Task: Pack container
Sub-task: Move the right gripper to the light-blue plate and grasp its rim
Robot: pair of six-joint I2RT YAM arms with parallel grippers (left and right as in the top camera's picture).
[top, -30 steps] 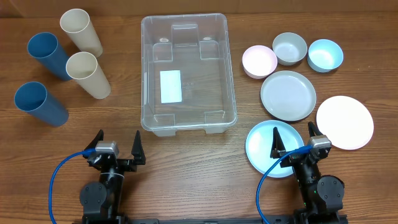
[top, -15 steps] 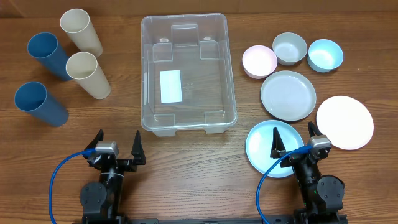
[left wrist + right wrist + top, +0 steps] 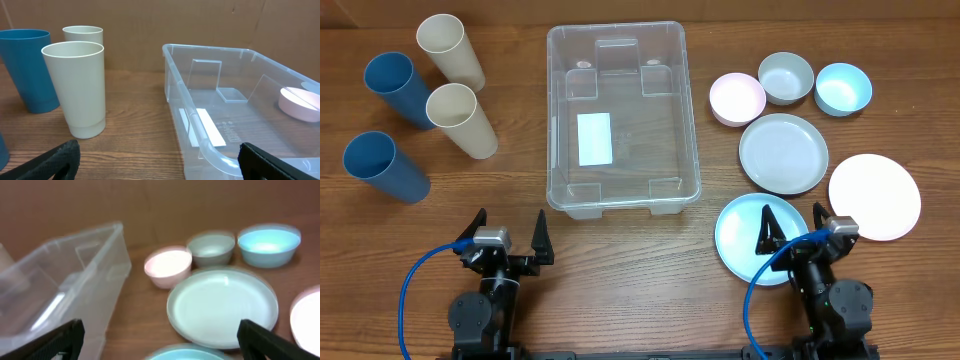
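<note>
Overhead, the far left of the wooden surface [image 3: 620, 285] carries four upright cups. The far blue cup [image 3: 388, 85] and the near blue cup [image 3: 380, 165] stand outermost, with the far cream cup [image 3: 448, 50] and the near cream cup [image 3: 460, 118] just to their right. The left tool [image 3: 510, 222] sits at the near edge with its fingers spread wide, gripping nothing; it is well apart from the cups and from the bin.

The container [image 3: 560, 120] rests flat at the middle of the surface, its long side running away from the arms. A white label [image 3: 594, 139] shows through its bottom.

To its right, three bowls form a far row: the pink bowl [image 3: 737, 98], the grey bowl [image 3: 787, 77] and the blue bowl [image 3: 843, 88]. Nearer lie the grey plate [image 3: 783, 153], the light blue plate [image 3: 735, 240] and, furthest right, the white plate [image 3: 874, 196]. The right tool [image 3: 791, 210] hangs over the light blue plate, its fingers also spread and holding nothing. The right wrist view is blurred.
</note>
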